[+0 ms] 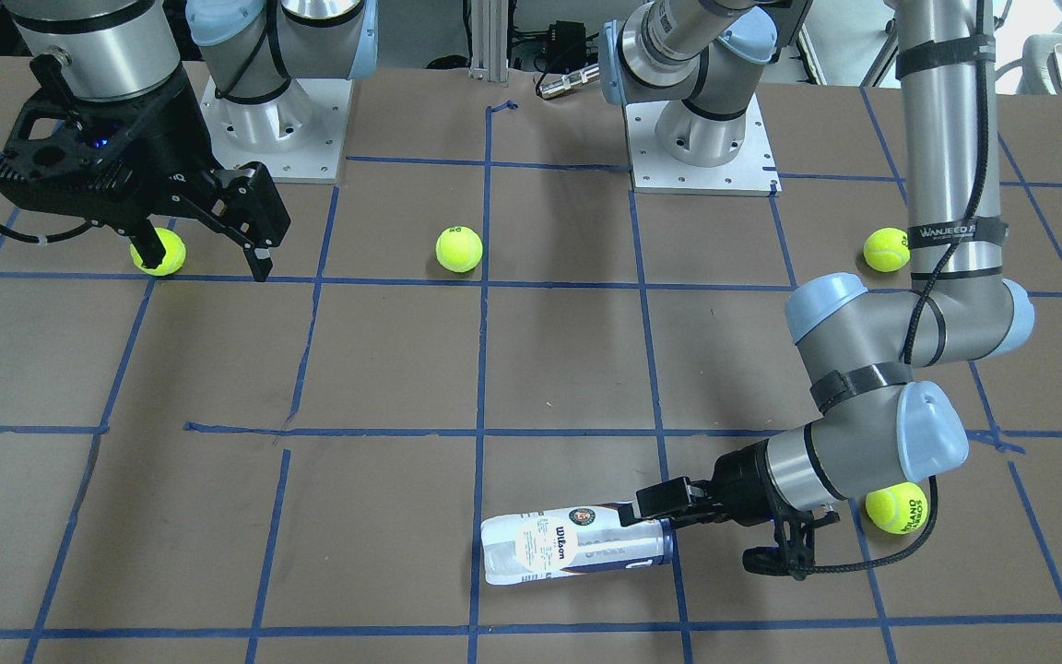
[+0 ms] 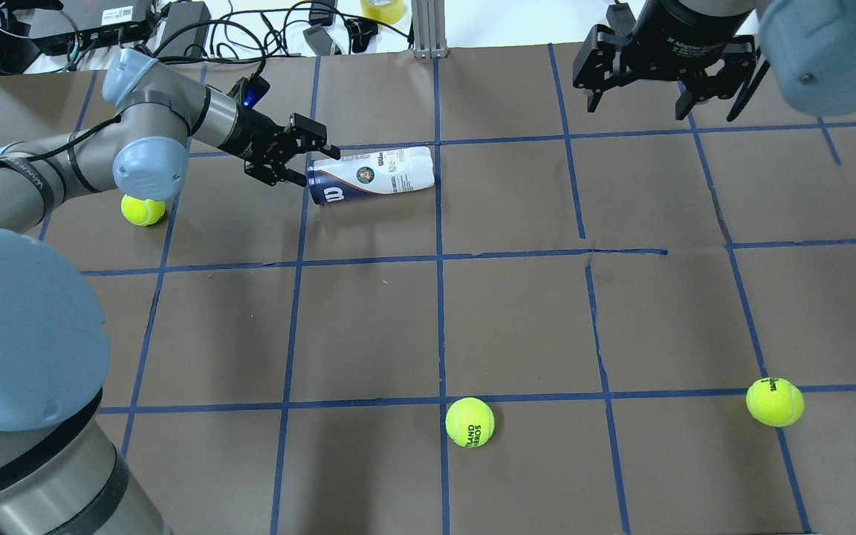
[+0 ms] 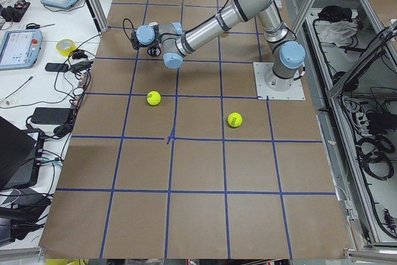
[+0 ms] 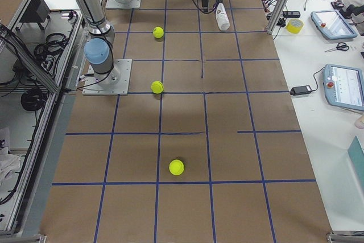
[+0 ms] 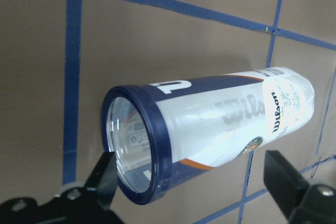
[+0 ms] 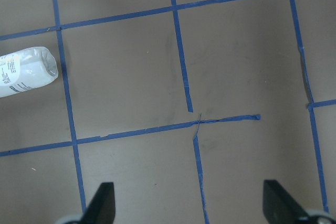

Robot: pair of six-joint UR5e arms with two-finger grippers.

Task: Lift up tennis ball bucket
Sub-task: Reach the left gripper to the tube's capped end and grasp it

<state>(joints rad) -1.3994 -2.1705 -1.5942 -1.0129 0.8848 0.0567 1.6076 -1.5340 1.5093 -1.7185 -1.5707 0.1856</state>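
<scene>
The tennis ball bucket [image 2: 376, 174] is a clear can with a white and navy Wilson label and a dark blue rim. It lies on its side on the brown table, also seen in the front view [image 1: 568, 549] and the right wrist view [image 6: 26, 72]. My left gripper [image 2: 313, 165] is open at the can's rim end. In the left wrist view the can [image 5: 220, 124] lies between the two spread fingers [image 5: 105, 177], which are not closed on it. My right gripper [image 2: 666, 100] is open and empty, high over the table's far right, well away from the can.
Several loose yellow-green tennis balls lie about: one under my left elbow [image 2: 143, 209], one near the middle front [image 2: 469, 422], one at the right [image 2: 774, 402]. Blue tape lines grid the table [image 2: 517, 319]. Cables and devices lie beyond the far edge [image 2: 235, 30].
</scene>
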